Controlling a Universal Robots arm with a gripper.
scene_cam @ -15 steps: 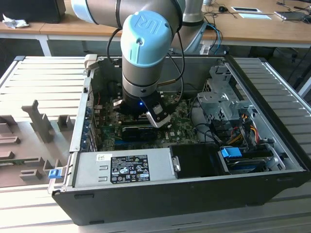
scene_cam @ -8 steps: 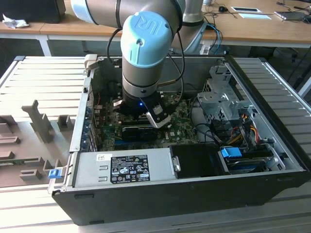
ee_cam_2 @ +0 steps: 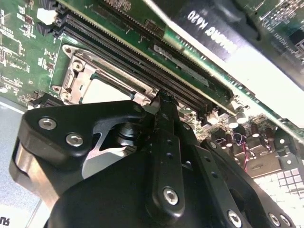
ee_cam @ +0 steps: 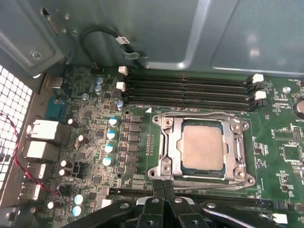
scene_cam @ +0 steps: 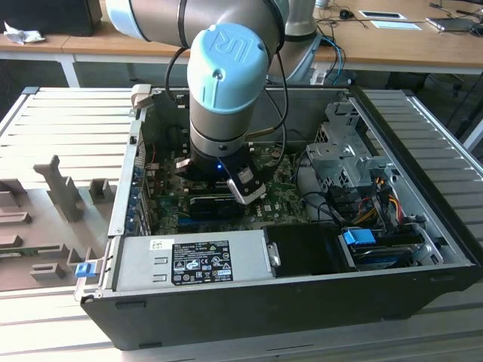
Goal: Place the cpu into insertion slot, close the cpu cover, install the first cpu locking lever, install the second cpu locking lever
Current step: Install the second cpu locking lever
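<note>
in the exterior view the arm [scene_cam: 226, 83] reaches down into an open computer case [scene_cam: 302, 302] that lies on its side, its wrist low over the green motherboard [scene_cam: 283, 192]. in the first wrist view the cpu [ee_cam: 203, 147] sits flat in the insertion slot [ee_cam: 167, 147], its dull silver top showing through the cut-out of the cpu cover [ee_cam: 202, 176], which lies down over the socket (a thin silvery frame around the chip). the gripper [ee_cam: 164, 186] has its two slim fingertips pressed together, clenched with nothing visible between them, right at the near edge of the cover frame. in the second wrist view the gripper [ee_cam_2: 164, 100] shows the same closed tip just beside the socket's edge, and part of the cpu [ee_cam_2: 102, 92] is seen past the black finger links. four long black memory slots [ee_cam: 190, 90] run alongside the socket on the side away from the fingertips. whether the fingertips touch a lever or only the frame cannot be told. a power supply [scene_cam: 196, 260] sits along the near wall of the case.
</note>
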